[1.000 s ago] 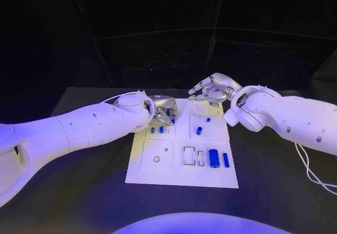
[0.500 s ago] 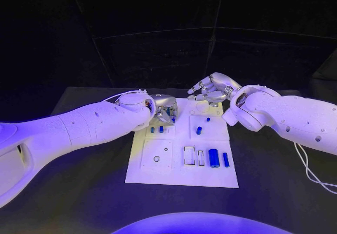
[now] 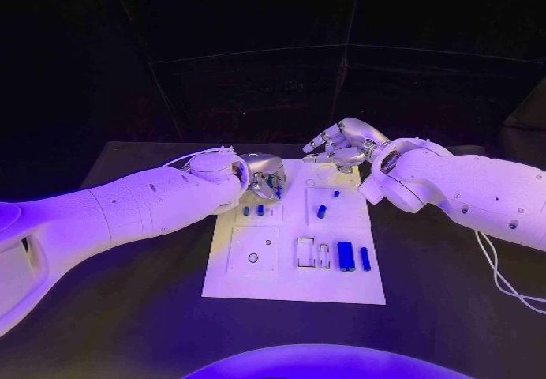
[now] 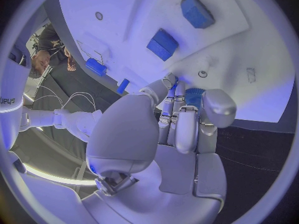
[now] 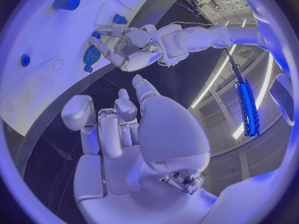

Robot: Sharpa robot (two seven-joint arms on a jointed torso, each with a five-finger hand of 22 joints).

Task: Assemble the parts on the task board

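Task board, no legible markings.

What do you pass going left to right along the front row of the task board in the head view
Round hole → large empty rectangular slot → narrow empty slot → thick blue part → thin blue part, all on the task board.
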